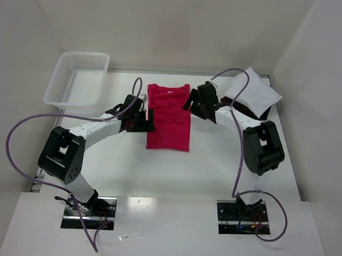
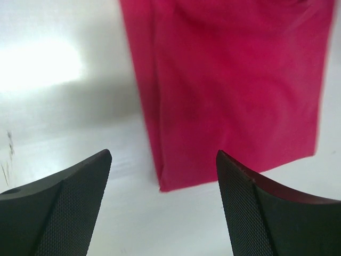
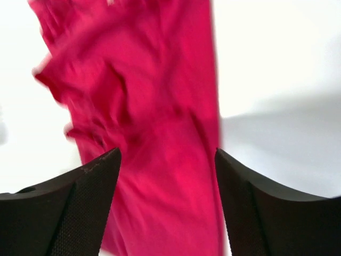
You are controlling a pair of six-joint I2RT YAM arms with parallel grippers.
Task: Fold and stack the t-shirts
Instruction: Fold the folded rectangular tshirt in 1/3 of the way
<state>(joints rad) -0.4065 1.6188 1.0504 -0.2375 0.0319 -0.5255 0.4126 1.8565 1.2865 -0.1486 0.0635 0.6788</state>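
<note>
Released, both of them. Left end effector (image 2: 162, 154) spread wide and grasping nothing, just above the near left corner of the red t-shirt (image 2: 229, 80). Black fingers (image 2: 64, 213), wedge-shaped, with a fine knurled grid on the inner faces. Seen from above, left end effector (image 1: 143, 118) at the shirt's left edge, near its lower half.

Right end effector (image 3: 167, 152) likewise parted and holding nothing, over rumpled crimson cloth (image 3: 149, 106) blurred in the wrist view. From above, right end effector (image 1: 196, 104) at the shirt's right edge near the collar end; touching or hovering, cannot tell.

Red t-shirt (image 1: 169, 119) at mid-table, soft matte knit, folded into a narrow rectangle. Long axis straight away from the arm bases, collar at the far end, hem at the near end. Smooth and flat toward the hem, creased and bunched toward the shoulders.

On a glossy white table (image 1: 186, 174).

At the far right corner, white t-shirt (image 1: 254, 91), folded to a plump square and turned diamond-wise, on top of a dark cloth (image 1: 266, 114) with only an edge showing.

At the far left corner, white plastic mesh basket (image 1: 83, 55), rectangular, with flared latticed walls and a rolled rim.
</note>
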